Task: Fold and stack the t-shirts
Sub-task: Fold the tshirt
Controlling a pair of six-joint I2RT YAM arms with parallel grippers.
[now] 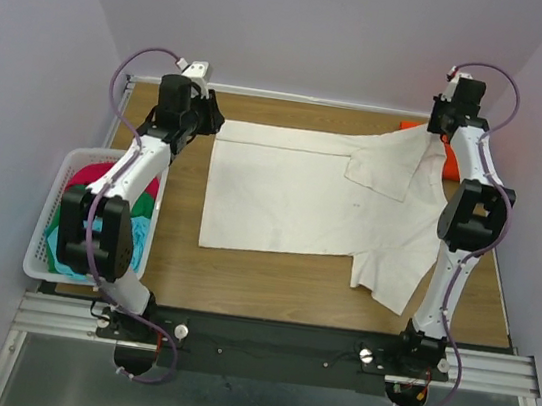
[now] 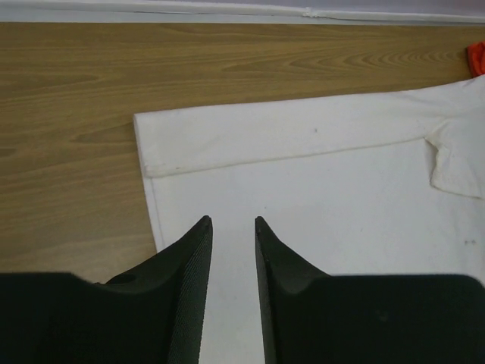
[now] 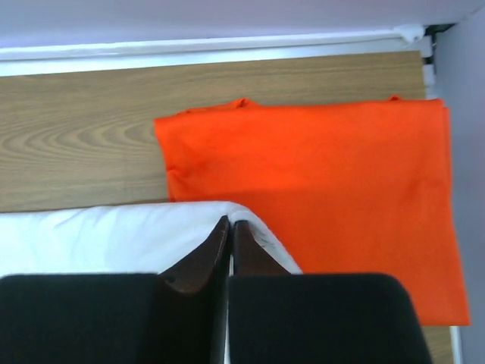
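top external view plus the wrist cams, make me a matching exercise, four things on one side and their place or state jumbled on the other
Things
1. cream-white t-shirt
2. orange t-shirt
3. white basket
4. right pincer

Place or state
a. folded, at the far right corner of the table
b. at the table's left edge
c. spread across the middle of the table, one long edge folded over
d. shut on a pinch of white cloth

Pairs: 1-c, 2-a, 3-b, 4-d
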